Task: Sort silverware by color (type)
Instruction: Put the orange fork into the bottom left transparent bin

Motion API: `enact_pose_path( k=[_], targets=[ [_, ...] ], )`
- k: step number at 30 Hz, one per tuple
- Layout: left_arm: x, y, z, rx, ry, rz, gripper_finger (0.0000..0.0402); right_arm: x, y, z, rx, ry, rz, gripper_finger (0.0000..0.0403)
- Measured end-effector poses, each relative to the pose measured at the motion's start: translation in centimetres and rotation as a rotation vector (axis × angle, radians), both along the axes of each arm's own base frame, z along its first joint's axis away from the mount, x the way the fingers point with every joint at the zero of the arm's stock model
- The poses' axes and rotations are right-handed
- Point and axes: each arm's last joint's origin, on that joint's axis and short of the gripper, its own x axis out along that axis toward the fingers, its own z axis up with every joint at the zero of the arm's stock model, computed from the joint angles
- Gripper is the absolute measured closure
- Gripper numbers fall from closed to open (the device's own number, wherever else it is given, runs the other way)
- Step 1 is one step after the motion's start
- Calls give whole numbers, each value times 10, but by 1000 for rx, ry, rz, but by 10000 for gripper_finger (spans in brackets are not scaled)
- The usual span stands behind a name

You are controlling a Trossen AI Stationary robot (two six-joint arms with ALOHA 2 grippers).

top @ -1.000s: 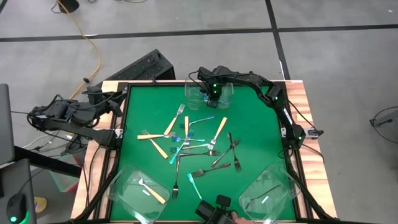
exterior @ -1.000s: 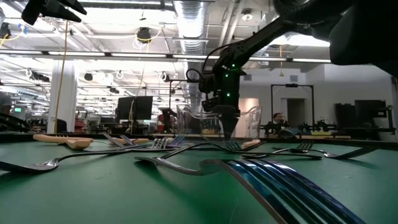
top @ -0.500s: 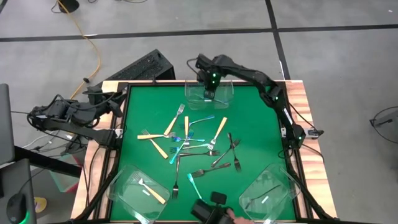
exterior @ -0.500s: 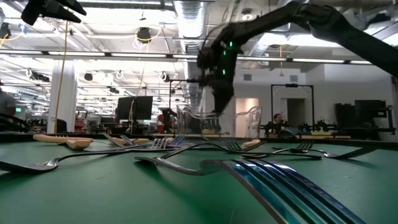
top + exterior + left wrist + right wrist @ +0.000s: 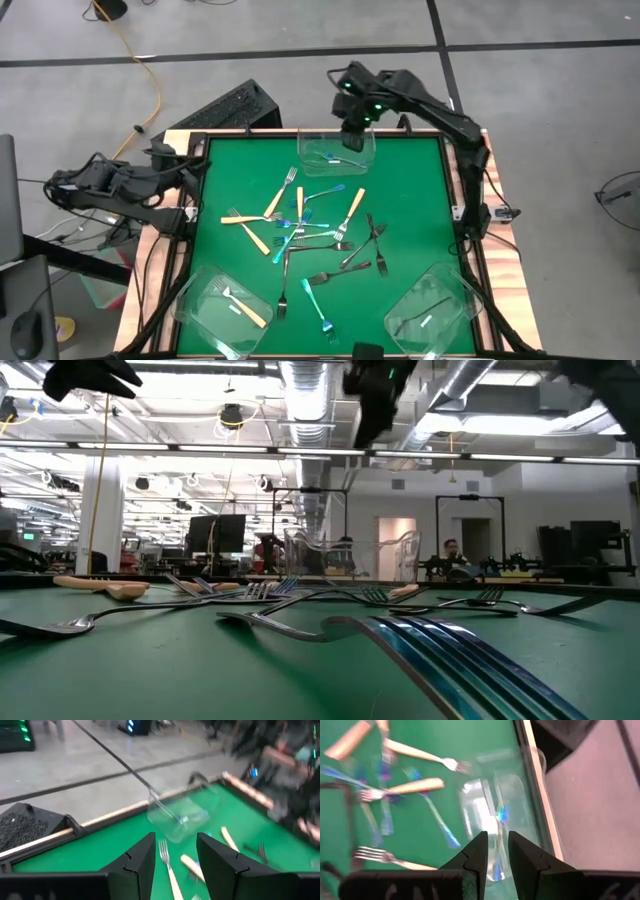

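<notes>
The right tool [image 5: 357, 117] hangs with its fingers a little apart and empty, directly above the far clear tub [image 5: 335, 150], in which one blue-handled fork [image 5: 501, 815] lies well below the fingertips. Most of the rest of the silverware [image 5: 310, 235] lies scattered on the green worktop [image 5: 410, 200], well off from that tool toward the middle. The left tool [image 5: 185, 160] waits at the worktop's left edge, fingers parted and empty, the scattered forks out ahead of it.

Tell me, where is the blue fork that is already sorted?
In the high view the blue fork lies inside the clear tub at the far edge of the green mat, right below the right gripper, which hangs above it with nothing between its fingers.
</notes>
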Motion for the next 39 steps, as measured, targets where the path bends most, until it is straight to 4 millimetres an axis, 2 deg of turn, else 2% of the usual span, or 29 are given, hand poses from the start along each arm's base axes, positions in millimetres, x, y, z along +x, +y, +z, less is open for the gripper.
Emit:
enact_pose_path(
  k=[6, 11, 17, 24, 30, 33, 37, 39],
  targets=[
    [33, -9, -9, -2, 198, -148, 273, -29, 42, 41, -23, -83, 48, 306],
    [59, -13, -19, -44, 346, -238, 273, -47, 64, 56, -10, -95, 68, 306],
    [85, -4, -34, -143, 510, -334, 273, -51, 76, 53, 28, -25, 97, 306],
    [109, 23, -54, -190, 697, -392, 273, -46, 86, 44, 75, 47, 126, 306],
    [127, 41, -74, -240, 830, -486, 273, -44, 98, 45, 77, 44, 163, 306],
    [133, 47, -82, -244, 887, -452, 273, -43, 101, 45, 82, 42, 165, 306],
    [139, 52, -91, -249, 934, -280, 273, -43, 105, 45, 88, 41, 169, 306],
    [140, 53, -94, -269, 940, -250, 273, -42, 107, 45, 88, 42, 175, 306]
  ],
)
